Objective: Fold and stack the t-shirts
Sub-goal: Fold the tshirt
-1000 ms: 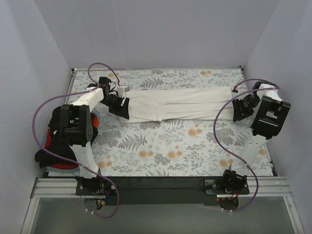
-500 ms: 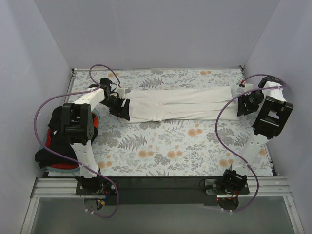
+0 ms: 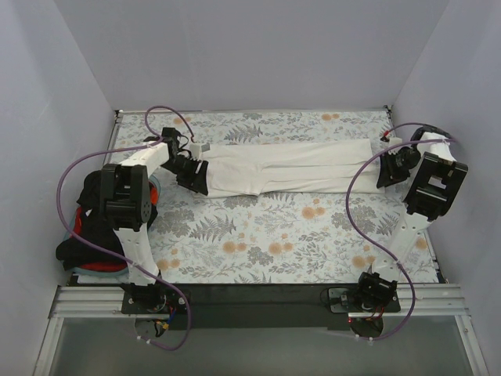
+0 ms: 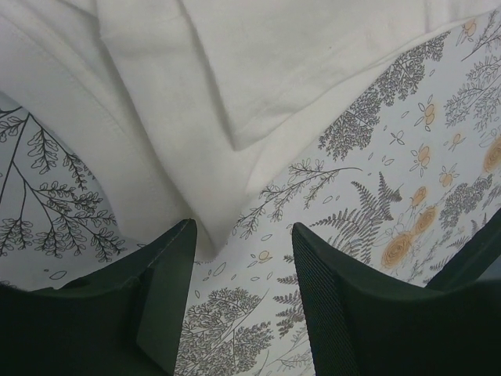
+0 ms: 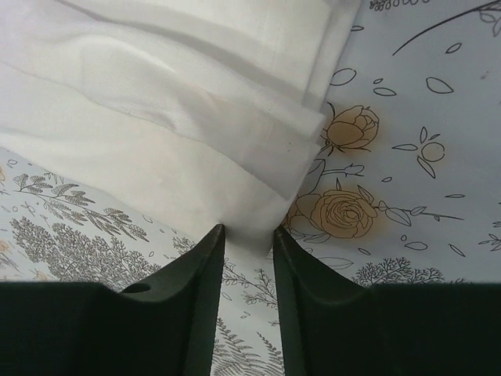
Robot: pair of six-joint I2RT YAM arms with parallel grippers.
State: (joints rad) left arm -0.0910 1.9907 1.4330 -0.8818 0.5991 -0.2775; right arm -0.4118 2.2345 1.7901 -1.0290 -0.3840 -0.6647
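Right gripper [image 3: 385, 172] has edged toward the folded off-white t-shirt [image 3: 290, 166]; left gripper [image 3: 195, 177] at its other end. Left wrist: jaws apart, shirt corner between them. Right wrist: jaws narrowly apart, straddling a corner.

On the floral table cloth [image 3: 274, 235] lies an off-white t-shirt [image 3: 290, 166], folded into a long strip.

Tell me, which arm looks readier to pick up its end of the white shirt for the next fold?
Probably the right. The right gripper closely straddles a corner of the shirt; the left gripper stands wider, with the shirt's edge barely at its gap.
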